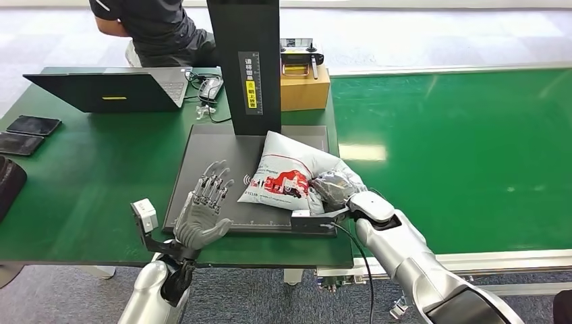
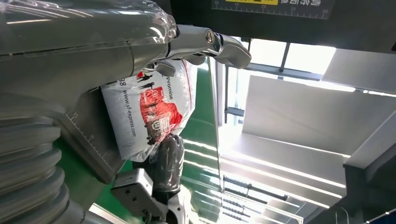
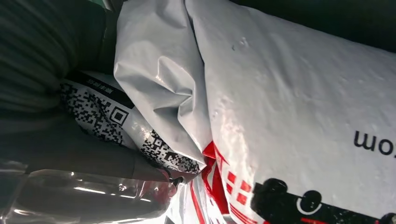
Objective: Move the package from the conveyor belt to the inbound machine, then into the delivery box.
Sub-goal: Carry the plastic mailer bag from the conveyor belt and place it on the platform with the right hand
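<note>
Green covers everything: the table (image 1: 81, 175) to the left and the conveyor (image 1: 465, 148) to the right, with pale floor beyond. On the table lies the scanner's dark plate (image 1: 202, 169), with its black post (image 1: 244, 61) rising at the plate's twelve o'clock edge.

The package (image 1: 287, 174), a white puffy mailer with red and black print, lies on the plate, filling its three o'clock half just below the post. In the left wrist view the package (image 2: 149, 112) shows its print, and in the right wrist view the bag (image 3: 289, 93) is creased beside a label of QR codes (image 3: 116, 126).

The right hand (image 1: 334, 189) grips the package at its four o'clock corner, dark fingers closed into the plastic; the right wrist view shows a finger (image 3: 93, 158) pressed against the label. The same hand (image 2: 168, 163) appears in the left wrist view, on the bag's edge.

The left hand (image 1: 202, 209) holds nothing. Its fingers are spread and point up, palm facing the package, over the plate's eight o'clock corner, close to the bag but apart from it.

At the table's ten o'clock sits an open laptop (image 1: 108, 88), with two dark phones (image 1: 27, 131) at nine o'clock. A cardboard box (image 1: 305, 84) stands just right of the post. A person (image 1: 155, 30) in dark clothes sits behind the laptop.
</note>
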Robot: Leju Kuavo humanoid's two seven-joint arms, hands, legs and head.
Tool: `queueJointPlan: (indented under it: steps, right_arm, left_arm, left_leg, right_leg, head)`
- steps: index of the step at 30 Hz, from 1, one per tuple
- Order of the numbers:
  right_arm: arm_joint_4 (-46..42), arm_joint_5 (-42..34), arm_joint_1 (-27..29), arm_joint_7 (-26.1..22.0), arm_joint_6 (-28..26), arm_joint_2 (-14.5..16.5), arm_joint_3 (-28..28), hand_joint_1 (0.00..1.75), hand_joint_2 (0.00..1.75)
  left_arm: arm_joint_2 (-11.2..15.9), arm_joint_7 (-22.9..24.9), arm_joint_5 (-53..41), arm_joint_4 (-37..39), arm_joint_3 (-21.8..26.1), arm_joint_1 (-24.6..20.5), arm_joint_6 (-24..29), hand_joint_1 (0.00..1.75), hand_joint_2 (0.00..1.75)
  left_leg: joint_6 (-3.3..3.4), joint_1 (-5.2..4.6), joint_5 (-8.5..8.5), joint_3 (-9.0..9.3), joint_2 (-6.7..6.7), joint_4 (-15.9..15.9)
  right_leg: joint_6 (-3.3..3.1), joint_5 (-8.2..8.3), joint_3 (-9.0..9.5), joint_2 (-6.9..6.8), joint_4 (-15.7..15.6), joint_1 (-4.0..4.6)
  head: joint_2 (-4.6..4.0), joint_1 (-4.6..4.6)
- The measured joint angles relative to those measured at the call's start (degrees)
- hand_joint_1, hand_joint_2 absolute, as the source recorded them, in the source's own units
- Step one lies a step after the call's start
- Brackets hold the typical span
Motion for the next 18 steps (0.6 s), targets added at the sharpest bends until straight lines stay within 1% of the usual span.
queueJointPlan:
  steps: [2,5,9,11,14,16,18]
  right_arm:
    - [0.12,0.53,0.09,0.6,-4.51,-0.22,1.1,1.75,1.75]
    - [-0.45,1.9,0.8,3.22,-13.11,-0.82,2.94,1.75,1.75]
    - [-1.39,1.91,1.81,3.94,-19.66,-1.63,3.89,1.75,1.75]
    - [-1.56,1.09,2.25,2.53,-24.11,-1.94,4.05,1.75,1.75]
    - [-1.28,-1.4,2.54,-2.37,-30.09,-2.12,4.07,1.75,1.75]
    - [-0.56,-2.76,2.45,-5.51,-32.37,-2.02,4.07,1.75,1.75]
    - [0.61,-3.24,2.09,-6.99,-33.92,-1.54,4.09,1.75,1.75]
  left_arm:
    - [0.03,0.1,0.23,0.0,0.0,0.07,0.04,0.0,1.75]
    - [0.03,0.44,0.57,-0.01,-0.02,0.44,0.04,0.0,1.75]
    - [0.03,0.67,0.86,-0.02,-0.21,0.72,-0.09,0.0,1.75]
    - [0.03,0.68,0.93,-0.02,-0.51,0.61,-0.38,0.0,1.75]
    - [0.03,0.63,0.99,0.06,-1.31,-0.08,-0.79,0.0,1.75]
    - [0.03,0.54,1.1,0.18,-1.86,-0.83,-0.93,0.0,1.75]
    - [0.04,0.51,1.27,0.3,-2.36,-1.54,-0.96,0.0,1.75]
  left_leg:
    - [-0.02,0.0,0.07,-0.02,0.0,0.0]
    - [-0.03,0.01,0.2,-0.18,-0.05,0.0]
    - [-0.02,0.01,0.29,-0.58,-0.16,0.01]
    - [-0.02,0.01,0.29,-0.73,-0.17,0.02]
    - [-0.01,0.0,0.29,-0.97,-0.18,0.02]
    - [-0.01,0.0,0.29,-1.07,-0.21,0.02]
    - [-0.01,0.0,0.29,-1.14,-0.25,0.02]
  right_leg:
    - [-0.02,0.06,-0.02,0.0,0.01,0.0]
    - [-0.01,0.11,-0.18,-0.03,0.03,0.01]
    - [0.0,0.19,-0.53,-0.12,0.05,0.0]
    - [0.0,0.19,-0.68,-0.14,0.06,0.0]
    - [0.0,0.18,-0.91,-0.15,0.06,0.0]
    - [0.0,0.18,-0.99,-0.17,0.06,0.0]
    - [0.0,0.18,-1.05,-0.2,0.07,0.0]
  head:
    - [0.0,-0.01]
    - [0.0,-0.01]
    - [0.0,-0.01]
    - [0.0,0.0]
    - [0.0,-0.01]
    - [0.0,0.0]
    - [0.0,-0.01]
